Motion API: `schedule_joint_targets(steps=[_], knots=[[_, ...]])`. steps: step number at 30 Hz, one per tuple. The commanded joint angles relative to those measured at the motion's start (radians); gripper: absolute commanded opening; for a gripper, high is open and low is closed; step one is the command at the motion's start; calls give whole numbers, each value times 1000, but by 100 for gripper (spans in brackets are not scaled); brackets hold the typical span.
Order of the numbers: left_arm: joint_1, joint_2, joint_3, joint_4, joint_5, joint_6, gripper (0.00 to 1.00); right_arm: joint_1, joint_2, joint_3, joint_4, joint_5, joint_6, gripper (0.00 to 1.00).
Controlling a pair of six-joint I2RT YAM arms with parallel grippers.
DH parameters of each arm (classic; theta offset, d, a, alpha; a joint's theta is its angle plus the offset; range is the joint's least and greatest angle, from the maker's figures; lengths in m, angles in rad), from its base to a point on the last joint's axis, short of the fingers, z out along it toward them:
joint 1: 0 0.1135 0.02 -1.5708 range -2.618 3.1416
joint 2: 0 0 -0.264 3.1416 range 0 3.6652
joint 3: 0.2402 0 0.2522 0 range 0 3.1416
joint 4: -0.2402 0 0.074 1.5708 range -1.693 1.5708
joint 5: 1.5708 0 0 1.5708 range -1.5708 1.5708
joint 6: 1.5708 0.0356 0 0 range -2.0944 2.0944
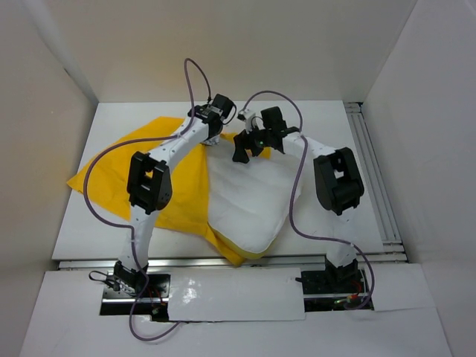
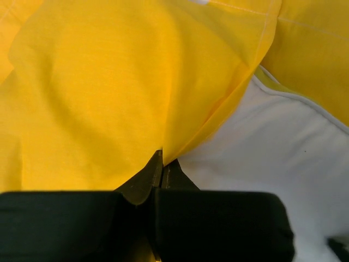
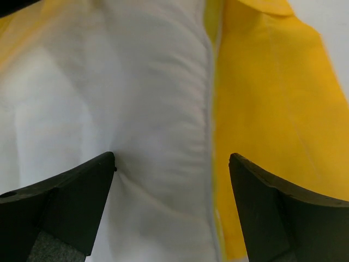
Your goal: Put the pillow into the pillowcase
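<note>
Two arms — purple cables — over pillow, pillowcase

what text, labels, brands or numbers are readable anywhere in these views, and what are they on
None can be read.
The bright yellow fabric pillowcase shows only plain cloth in all three views, with no print or label facing the cameras.
The white puffy quilted pillow carries no writing.

One pillow, one pillowcase, one table. Two arms: left arm, right arm. Two grippers: left gripper, right gripper. Two purple cables, one per arm.
</note>
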Motion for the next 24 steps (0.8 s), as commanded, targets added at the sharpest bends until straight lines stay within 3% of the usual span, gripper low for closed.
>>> schedule_joint_targets(steps=[1,3,4,7,16,24], knots=[[7,-78,49,34,-35,34,0,59,63,76,-86,-71,-20,90],[-3,-88,61,34,-35,43,0,73,75,86,-107,-81,-32,67],[-13,-88,75,34,-50,43,0,85,75,95,-107,-97,-32,41],[-23,-133,119,20,-50,43,0,106,-15,38,-50,-85,-23,0],[-140,-340,41,42,-12,13,0,157,-529,-341,271,-25,44,0],[-304,-433,32,51,48,-6,0,195,-683,-474,483,73,161,0]])
